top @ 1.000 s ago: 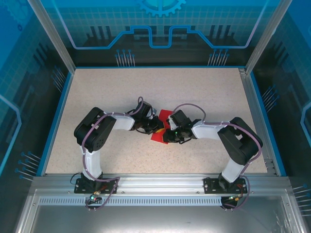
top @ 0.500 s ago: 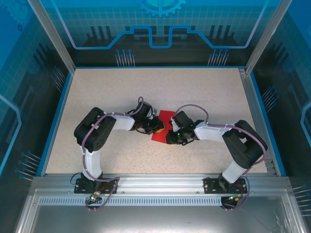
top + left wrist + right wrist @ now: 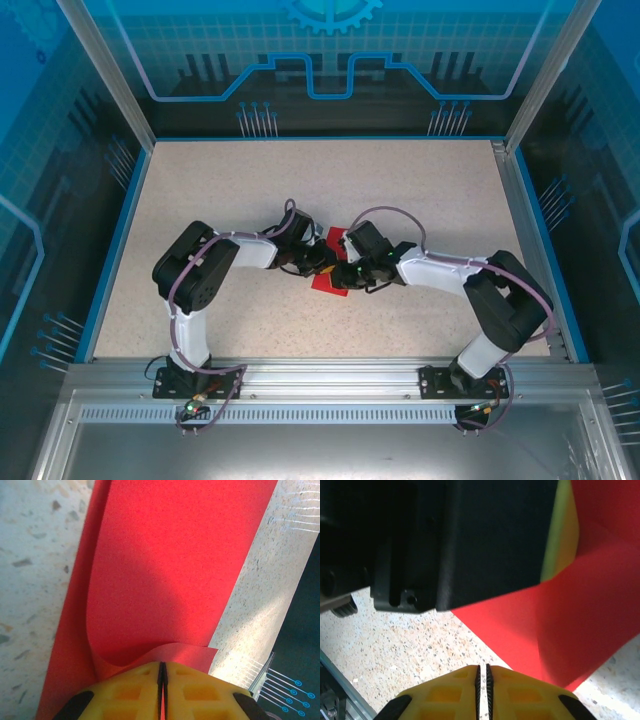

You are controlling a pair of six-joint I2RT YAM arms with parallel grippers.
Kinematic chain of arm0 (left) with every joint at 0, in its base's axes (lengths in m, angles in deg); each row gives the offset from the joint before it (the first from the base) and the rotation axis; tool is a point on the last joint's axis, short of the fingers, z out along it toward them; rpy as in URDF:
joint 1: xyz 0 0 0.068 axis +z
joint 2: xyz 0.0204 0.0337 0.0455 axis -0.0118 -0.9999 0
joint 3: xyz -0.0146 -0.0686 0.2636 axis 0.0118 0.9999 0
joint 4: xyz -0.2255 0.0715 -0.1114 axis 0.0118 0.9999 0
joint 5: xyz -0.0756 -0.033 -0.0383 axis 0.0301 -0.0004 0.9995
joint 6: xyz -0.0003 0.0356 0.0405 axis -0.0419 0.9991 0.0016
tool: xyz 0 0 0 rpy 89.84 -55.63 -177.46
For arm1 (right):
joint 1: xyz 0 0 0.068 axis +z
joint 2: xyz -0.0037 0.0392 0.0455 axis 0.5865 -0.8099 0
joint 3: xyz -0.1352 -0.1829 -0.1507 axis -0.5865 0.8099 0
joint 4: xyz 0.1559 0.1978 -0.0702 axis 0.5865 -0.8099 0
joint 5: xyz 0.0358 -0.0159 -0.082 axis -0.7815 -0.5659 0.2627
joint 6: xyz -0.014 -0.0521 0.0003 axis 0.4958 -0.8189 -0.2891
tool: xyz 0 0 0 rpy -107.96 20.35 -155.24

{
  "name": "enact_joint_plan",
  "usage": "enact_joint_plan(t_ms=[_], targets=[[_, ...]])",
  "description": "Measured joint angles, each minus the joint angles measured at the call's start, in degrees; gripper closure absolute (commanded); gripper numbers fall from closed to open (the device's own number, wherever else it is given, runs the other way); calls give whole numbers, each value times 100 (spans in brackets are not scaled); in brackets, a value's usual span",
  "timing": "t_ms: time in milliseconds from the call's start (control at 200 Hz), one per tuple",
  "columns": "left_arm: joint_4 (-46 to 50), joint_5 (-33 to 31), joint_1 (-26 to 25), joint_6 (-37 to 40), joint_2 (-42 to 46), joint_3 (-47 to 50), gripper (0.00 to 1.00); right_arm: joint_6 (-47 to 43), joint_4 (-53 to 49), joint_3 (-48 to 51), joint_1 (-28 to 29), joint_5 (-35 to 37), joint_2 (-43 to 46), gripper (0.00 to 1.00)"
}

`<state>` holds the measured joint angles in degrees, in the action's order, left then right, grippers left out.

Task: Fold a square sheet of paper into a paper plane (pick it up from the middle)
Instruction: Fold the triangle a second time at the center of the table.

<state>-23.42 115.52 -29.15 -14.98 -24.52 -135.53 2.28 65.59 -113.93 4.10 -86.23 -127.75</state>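
Top external view first: at the bottom edge the left arm (image 3: 195, 280) and right arm (image 3: 500, 300) rise from the metal rail (image 3: 320, 372) and bend inward, meeting just below the middle of the frame. There the left gripper (image 3: 326, 264) and right gripper (image 3: 343, 274) sit nose to nose over the square sheet of paper (image 3: 322, 282), which lies partly folded on the speckled table (image 3: 300, 180), with red showing below and above the wrists. From the left wrist, the yellow fingers (image 3: 200, 690) at the bottom edge are pressed together on a curled-up edge of the sheet, and the rest runs flat toward the top of the frame. From the right wrist, that gripper's finger pair (image 3: 520, 690) is nearly closed with nothing visibly between; the red sheet lies just beyond at lower right, and a black housing (image 3: 470, 540) sits at upper left
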Motion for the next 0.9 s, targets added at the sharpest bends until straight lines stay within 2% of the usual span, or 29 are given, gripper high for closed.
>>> enact_joint_plan(t_ms=[900], targets=[[35,92,0,22,-142,-181,88,61,-343,0,-2,457,195,87]])
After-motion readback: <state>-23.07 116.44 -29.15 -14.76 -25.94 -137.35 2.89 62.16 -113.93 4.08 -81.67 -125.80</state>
